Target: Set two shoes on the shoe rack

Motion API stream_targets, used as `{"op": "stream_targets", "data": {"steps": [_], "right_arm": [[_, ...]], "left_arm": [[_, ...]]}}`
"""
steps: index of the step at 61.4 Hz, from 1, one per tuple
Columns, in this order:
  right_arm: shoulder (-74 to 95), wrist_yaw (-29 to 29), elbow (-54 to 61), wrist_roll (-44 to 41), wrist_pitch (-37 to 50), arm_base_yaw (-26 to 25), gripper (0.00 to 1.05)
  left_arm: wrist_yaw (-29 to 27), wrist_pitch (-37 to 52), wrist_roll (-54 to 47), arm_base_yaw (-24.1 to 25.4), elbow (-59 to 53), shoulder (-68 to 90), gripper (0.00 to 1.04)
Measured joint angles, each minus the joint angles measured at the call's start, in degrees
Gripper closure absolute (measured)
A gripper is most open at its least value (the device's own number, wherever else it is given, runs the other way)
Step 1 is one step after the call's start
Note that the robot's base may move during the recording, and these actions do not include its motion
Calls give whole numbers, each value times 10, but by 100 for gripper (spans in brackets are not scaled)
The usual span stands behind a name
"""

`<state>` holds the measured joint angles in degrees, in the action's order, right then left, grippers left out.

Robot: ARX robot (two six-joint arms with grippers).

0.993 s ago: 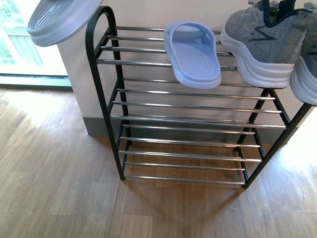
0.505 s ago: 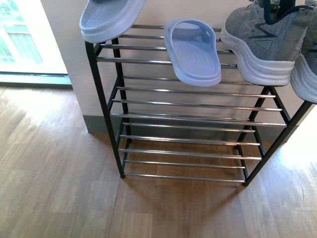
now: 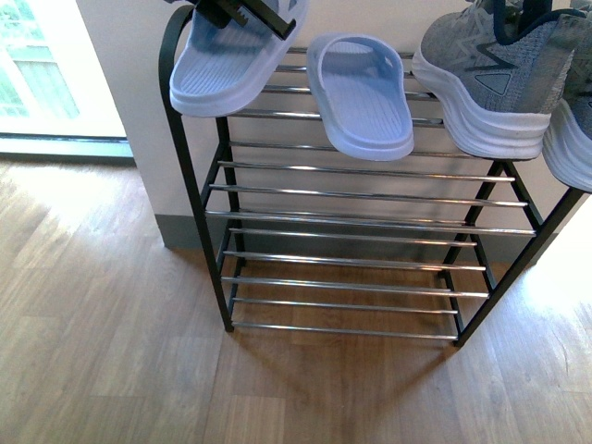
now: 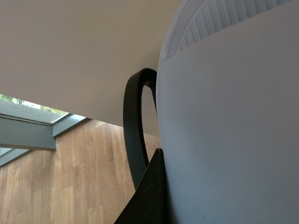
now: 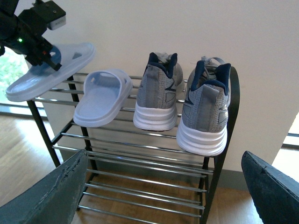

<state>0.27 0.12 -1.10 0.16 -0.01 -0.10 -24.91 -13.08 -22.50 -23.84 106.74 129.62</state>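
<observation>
The two shoes, grey knit sneakers with white soles (image 3: 486, 79) (image 3: 573, 120), stand side by side at the right end of the shoe rack's (image 3: 370, 199) top tier. The right wrist view shows their heels (image 5: 156, 100) (image 5: 203, 112). My left gripper (image 3: 250, 11) is shut on a blue slipper (image 3: 231, 65), holding it tilted over the top tier's left end. That slipper fills the left wrist view (image 4: 229, 130) beside one dark finger (image 4: 149, 196). A second blue slipper (image 3: 361, 92) lies on the top tier. My right gripper (image 5: 161, 196) is open, back from the rack, holding nothing.
The rack's black arched side (image 4: 133, 121) rises just beside the held slipper. Lower chrome tiers (image 3: 351, 264) hold nothing. The rack stands against a cream wall (image 5: 187, 28) on a wood floor (image 3: 102, 342). A bright window (image 3: 37, 83) is at the left.
The left gripper carried the blue slipper rightward and down, from beyond the rack's left side to over the top tier's left end. The sneakers and the other slipper stayed put.
</observation>
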Motion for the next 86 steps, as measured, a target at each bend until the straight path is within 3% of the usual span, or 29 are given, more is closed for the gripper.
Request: {"op": "stream_targets", "data": {"steps": [47,67,80,83,86], "right_arm": [[0,-1,0,0,0,0,9],[0,-1,0,0,0,0,9],[0,-1,0,0,0,0,9],[0,-1,0,0,0,0,9],[0,-1,0,0,0,0,9]], "left_arm": [[-17,-35,0,3,117,112,103],[-10,-42,20,8,122,111,53],[10,-29,52,8,94,73,14],[13,-24,59,8,83,59,8],[14,-17,63,9,71,44,9]]}}
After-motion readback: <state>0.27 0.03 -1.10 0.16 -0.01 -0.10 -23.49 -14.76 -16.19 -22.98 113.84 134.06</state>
